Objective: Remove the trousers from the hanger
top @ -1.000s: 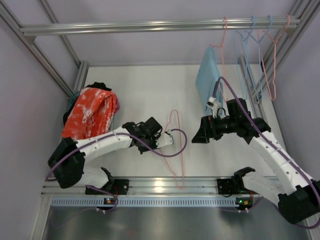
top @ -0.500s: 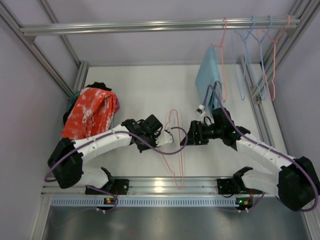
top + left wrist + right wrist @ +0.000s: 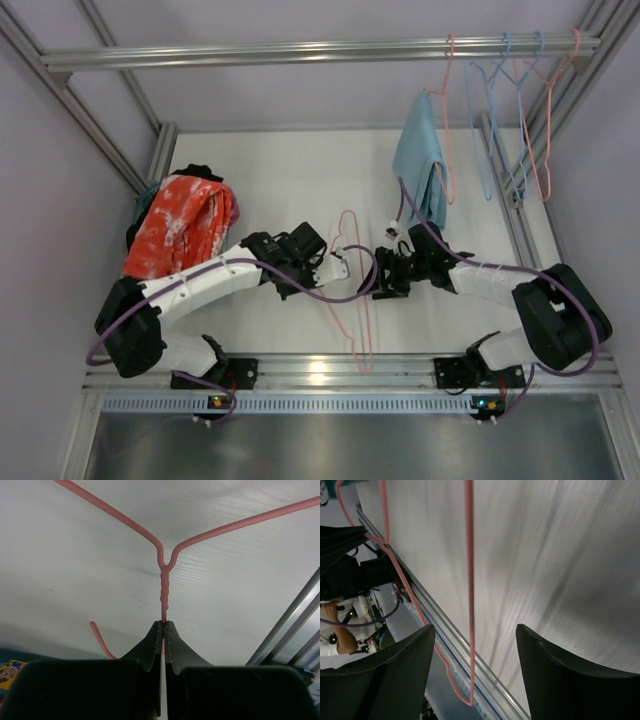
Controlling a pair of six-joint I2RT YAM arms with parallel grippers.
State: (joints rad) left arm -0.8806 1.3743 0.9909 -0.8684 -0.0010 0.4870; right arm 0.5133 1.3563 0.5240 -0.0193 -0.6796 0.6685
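Note:
A bare pink wire hanger (image 3: pixel 352 300) lies over the table's front middle, with no cloth on it. My left gripper (image 3: pixel 338 268) is shut on its twisted neck (image 3: pixel 163 587), just below the hook. My right gripper (image 3: pixel 382 282) is open right beside the hanger; in the right wrist view one straight wire of the hanger (image 3: pixel 469 580) runs between its spread fingers (image 3: pixel 395 680) without touching them. The orange-red trousers with white blotches (image 3: pixel 178 225) lie in a pile at the far left, on top of black cloth (image 3: pixel 135 237).
A light blue cloth (image 3: pixel 420 160) hangs on a pink hanger from the top rail (image 3: pixel 300 52) at the back right. Several bare pink and blue hangers (image 3: pixel 520 100) hang further right. An aluminium rail (image 3: pixel 320 372) runs along the front edge.
My right arm has swung left and down, away from the hanging blue cloth, to the hanger held by my left gripper. The left gripper has barely moved.

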